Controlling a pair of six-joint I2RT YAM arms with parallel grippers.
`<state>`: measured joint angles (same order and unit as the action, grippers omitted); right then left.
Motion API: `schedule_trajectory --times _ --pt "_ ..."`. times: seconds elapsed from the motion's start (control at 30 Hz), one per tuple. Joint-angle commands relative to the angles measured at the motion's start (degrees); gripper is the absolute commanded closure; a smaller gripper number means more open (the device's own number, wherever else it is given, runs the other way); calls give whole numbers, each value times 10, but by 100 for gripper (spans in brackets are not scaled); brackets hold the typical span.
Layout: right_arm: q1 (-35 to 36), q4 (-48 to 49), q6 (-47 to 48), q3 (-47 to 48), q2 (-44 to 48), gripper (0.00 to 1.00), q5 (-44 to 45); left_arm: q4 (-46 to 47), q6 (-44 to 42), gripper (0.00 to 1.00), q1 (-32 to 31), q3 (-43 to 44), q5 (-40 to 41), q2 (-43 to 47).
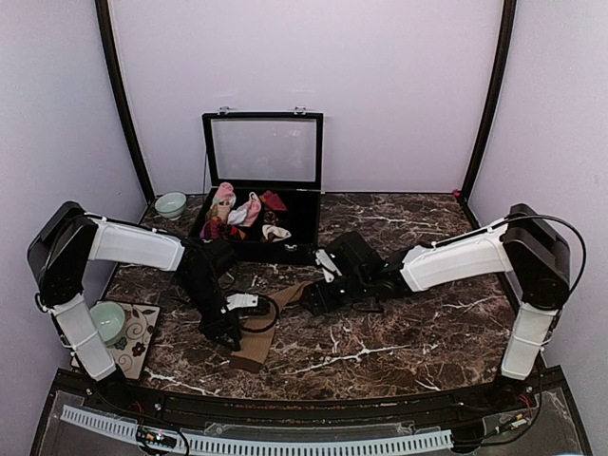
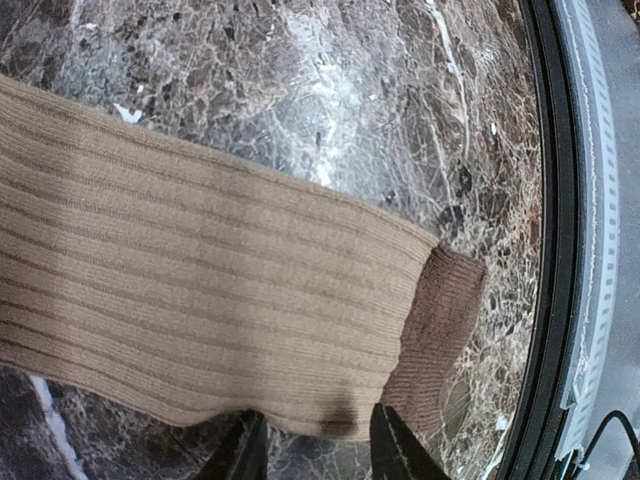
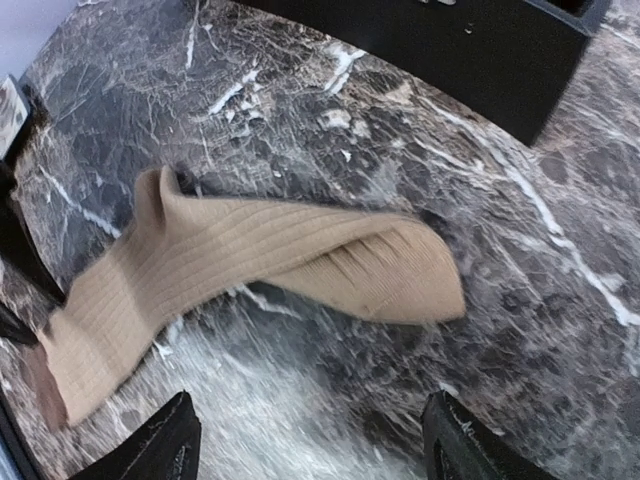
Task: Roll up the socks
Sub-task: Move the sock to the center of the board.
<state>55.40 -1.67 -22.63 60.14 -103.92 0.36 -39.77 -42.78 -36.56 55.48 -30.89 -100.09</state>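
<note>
A plain tan ribbed sock (image 1: 255, 353) lies flat on the marble table between my two grippers. In the left wrist view the sock (image 2: 200, 300) fills the frame, its darker brown cuff (image 2: 440, 320) to the right. My left gripper (image 2: 318, 428) hangs low over the sock's near edge by the cuff, its jaws apart on either side of that edge and gripping nothing. In the right wrist view the sock's (image 3: 250, 260) toe end is folded over and slightly raised. My right gripper (image 3: 310, 400) stands wide open short of it, over bare marble.
A black case (image 1: 304, 237) with its lid up stands at the back and holds several sock bundles. A pale green bowl (image 1: 171, 204) sits left of it. A second bowl (image 1: 107, 321) rests on a patterned mat at front left. The table's black rim (image 2: 555, 250) runs close to the cuff.
</note>
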Motion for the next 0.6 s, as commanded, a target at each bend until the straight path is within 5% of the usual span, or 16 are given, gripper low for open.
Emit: schedule_trajectory --times 0.0,0.3,0.57 --pt "-3 2 -69 52 -44 25 -42 -52 -9 62 -6 4 17 15" --pt "-3 19 -131 129 -115 32 -73 -85 -6 59 -6 44 14 65" --pt "-6 17 -159 163 -148 39 -73 13 31 60 -14 35 49 21"
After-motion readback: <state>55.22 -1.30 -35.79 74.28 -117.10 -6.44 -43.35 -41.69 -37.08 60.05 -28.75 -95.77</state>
